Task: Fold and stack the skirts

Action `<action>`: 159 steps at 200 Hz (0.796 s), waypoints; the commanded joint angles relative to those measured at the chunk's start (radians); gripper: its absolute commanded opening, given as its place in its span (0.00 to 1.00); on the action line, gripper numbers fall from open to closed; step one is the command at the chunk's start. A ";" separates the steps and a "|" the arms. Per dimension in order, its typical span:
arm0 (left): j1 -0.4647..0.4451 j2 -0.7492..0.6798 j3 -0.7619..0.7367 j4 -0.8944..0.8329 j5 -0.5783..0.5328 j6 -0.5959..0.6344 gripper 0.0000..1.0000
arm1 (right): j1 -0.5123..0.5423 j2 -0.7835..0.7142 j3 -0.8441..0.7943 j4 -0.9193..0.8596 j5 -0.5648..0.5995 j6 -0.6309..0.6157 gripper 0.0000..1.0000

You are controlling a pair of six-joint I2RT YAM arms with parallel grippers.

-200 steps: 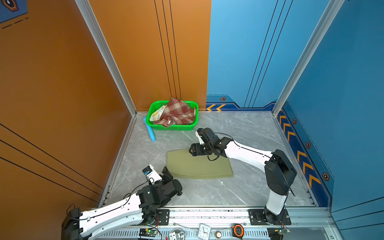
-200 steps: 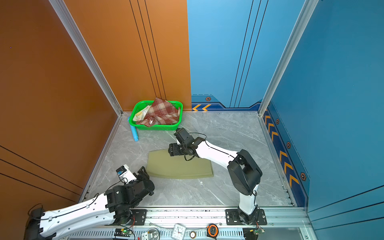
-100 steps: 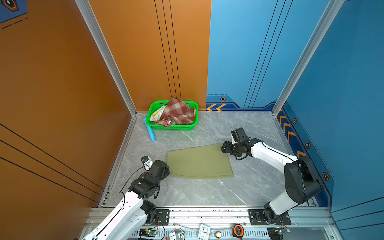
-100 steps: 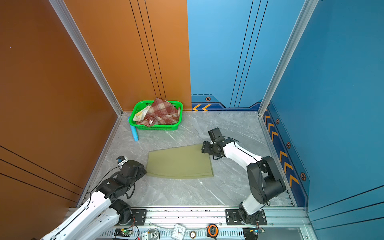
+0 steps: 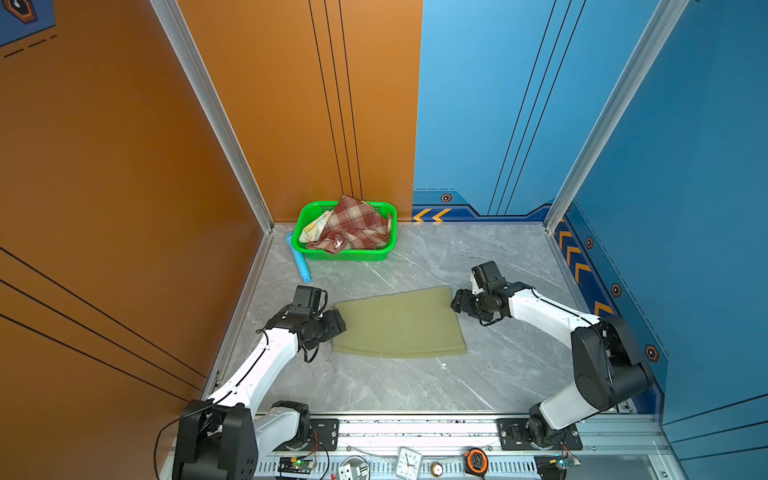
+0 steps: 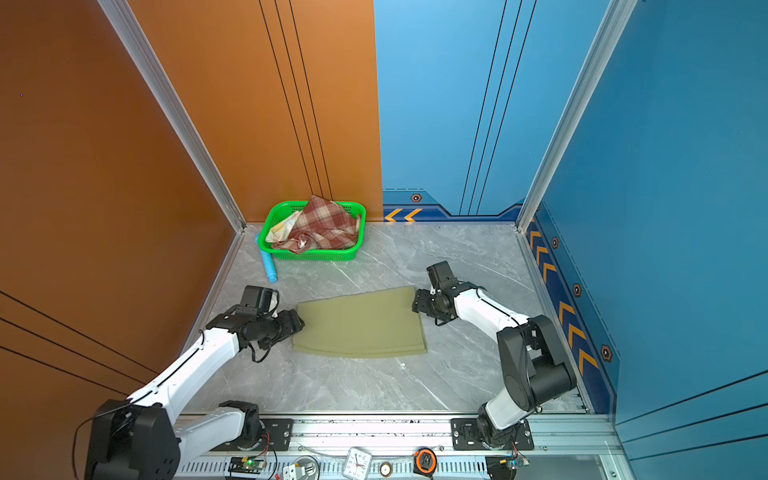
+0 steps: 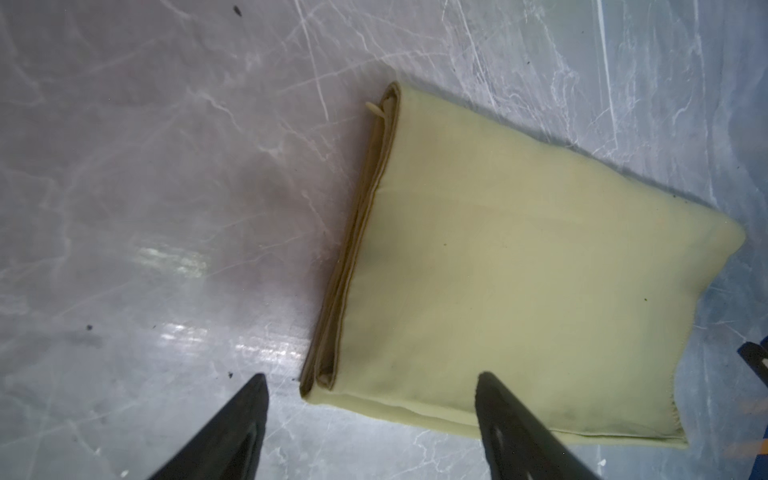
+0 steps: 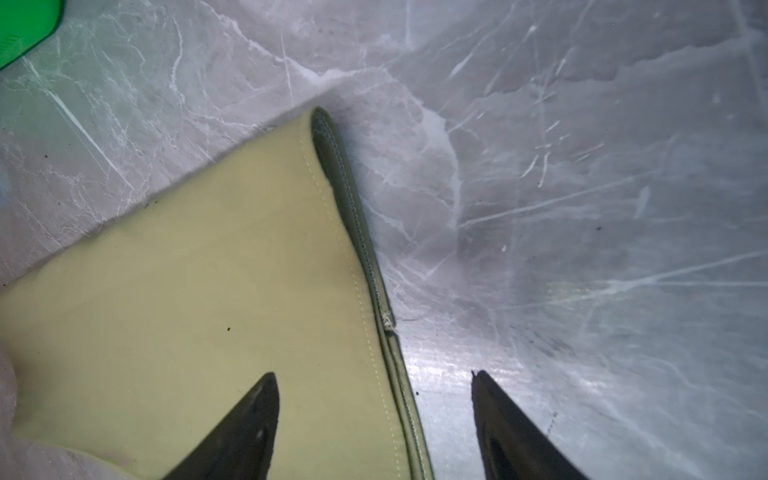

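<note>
Olive skirt (image 5: 399, 322) lies folded flat mid-table (image 5: 415, 382), stacked layers showing along its left edge in the left wrist view (image 7: 519, 270). L gripper (image 5: 338, 322) sits low at that left edge, jaws wide apart w/ nothing held. In its wrist view (image 7: 370, 376) one finger is over the cloth near a corner, the other over bare table, so the folded edge runs btwn them. Can't tell if either tip touches. R gripper (image 5: 457, 301) is at the skirt's right edge near the far corner, jaws also wide apart and holding nothing. Its wrist view (image 8: 372, 373) shows one finger above the cloth (image 8: 187, 311), the other above the table, stitched hem btwn them; contact unclear too. Both top views show the arms reaching in from opposite sides, grippers (image 6: 298, 324) and (image 6: 417, 301) facing each other across the skirt (image 6: 359, 322). Basket (image 5: 345, 254) stands at the far left corner by the orange wall, well apart from the olive skirt. Plaid skirt (image 5: 355, 226) is bunched in it, on top. Floral skirt (image 5: 313, 226) peeks out at the basket's left side. Blue tube (image 5: 299, 259) lies on the table just beside the basket.
</note>
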 commanded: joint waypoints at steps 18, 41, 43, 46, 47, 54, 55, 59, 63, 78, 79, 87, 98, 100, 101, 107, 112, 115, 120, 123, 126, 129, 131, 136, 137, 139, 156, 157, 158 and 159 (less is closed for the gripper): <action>0.010 0.117 0.077 -0.009 0.044 0.108 0.80 | -0.016 -0.017 -0.023 -0.006 -0.041 -0.026 0.70; 0.005 0.175 0.104 -0.003 0.043 0.126 0.78 | -0.014 -0.019 -0.038 0.019 -0.067 -0.019 0.67; 0.005 0.179 0.108 -0.003 0.042 0.128 0.78 | -0.014 -0.019 -0.040 0.021 -0.068 -0.019 0.67; 0.006 0.185 0.111 -0.003 0.042 0.129 0.78 | -0.014 -0.018 -0.042 0.025 -0.071 -0.017 0.67; 0.005 0.187 0.112 -0.003 0.042 0.129 0.78 | -0.014 -0.017 -0.043 0.026 -0.072 -0.017 0.67; 0.007 0.200 0.116 -0.003 0.038 0.132 0.77 | -0.014 -0.015 -0.047 0.036 -0.079 -0.014 0.66; 0.007 0.202 0.116 -0.003 0.038 0.133 0.77 | -0.014 -0.014 -0.048 0.037 -0.080 -0.014 0.66; 0.006 0.208 0.119 -0.003 0.034 0.135 0.76 | -0.014 -0.013 -0.050 0.039 -0.082 -0.012 0.66; 0.007 0.215 0.119 -0.003 0.031 0.137 0.76 | -0.014 -0.011 -0.052 0.045 -0.087 -0.011 0.66; 0.007 0.240 0.120 -0.003 0.018 0.140 0.73 | -0.013 -0.008 -0.061 0.062 -0.097 -0.007 0.65; 0.007 0.242 0.120 -0.004 0.017 0.140 0.73 | -0.013 -0.008 -0.062 0.062 -0.097 -0.007 0.65; 0.006 0.259 0.121 -0.003 0.015 0.145 0.71 | -0.012 -0.008 -0.066 0.068 -0.101 -0.007 0.64; 0.002 0.283 0.125 0.001 0.012 0.149 0.69 | -0.012 -0.010 -0.073 0.078 -0.109 -0.005 0.63; 0.001 0.287 0.125 0.002 0.010 0.149 0.68 | -0.012 -0.010 -0.075 0.080 -0.110 -0.005 0.63; 0.001 0.288 0.127 0.003 0.009 0.150 0.67 | -0.011 -0.010 -0.075 0.081 -0.110 -0.005 0.63; -0.004 0.296 0.129 0.005 0.004 0.149 0.64 | -0.011 -0.011 -0.078 0.084 -0.114 -0.003 0.62; -0.007 0.300 0.133 0.012 -0.004 0.149 0.63 | -0.011 -0.011 -0.079 0.086 -0.118 -0.003 0.62; -0.009 0.301 0.135 0.016 -0.007 0.148 0.63 | -0.010 -0.011 -0.081 0.087 -0.120 -0.003 0.62; -0.013 0.303 0.134 0.028 -0.012 0.147 0.63 | -0.010 -0.012 -0.084 0.089 -0.122 -0.003 0.62; -0.012 0.306 0.134 0.033 -0.012 0.145 0.63 | -0.009 -0.013 -0.085 0.090 -0.124 -0.003 0.62; -0.013 0.309 0.134 0.040 -0.012 0.143 0.63 | -0.008 -0.013 -0.086 0.093 -0.127 -0.002 0.62; -0.012 0.312 0.134 0.044 -0.012 0.143 0.63 | -0.007 -0.013 -0.086 0.092 -0.129 -0.002 0.62; -0.012 0.315 0.135 0.046 -0.012 0.142 0.63 | -0.006 -0.013 -0.088 0.092 -0.130 -0.001 0.62; -0.011 0.323 0.139 0.049 -0.013 0.141 0.63 | -0.005 -0.013 -0.089 0.092 -0.131 -0.003 0.62; -0.011 0.326 0.140 0.049 -0.014 0.141 0.63 | -0.005 -0.013 -0.089 0.093 -0.131 -0.003 0.62; -0.012 0.331 0.142 0.049 -0.014 0.141 0.63 | -0.005 -0.013 -0.090 0.092 -0.132 -0.003 0.62; -0.016 0.362 0.150 0.050 -0.018 0.142 0.62 | -0.004 -0.014 -0.095 0.092 -0.139 -0.002 0.61; -0.016 0.363 0.150 0.050 -0.019 0.142 0.61 | -0.004 -0.014 -0.095 0.092 -0.140 -0.002 0.61; -0.016 0.364 0.151 0.050 -0.020 0.142 0.61 | -0.003 -0.014 -0.095 0.092 -0.140 -0.002 0.61; -0.016 0.365 0.151 0.050 -0.021 0.142 0.61 | -0.003 -0.014 -0.096 0.093 -0.141 -0.002 0.61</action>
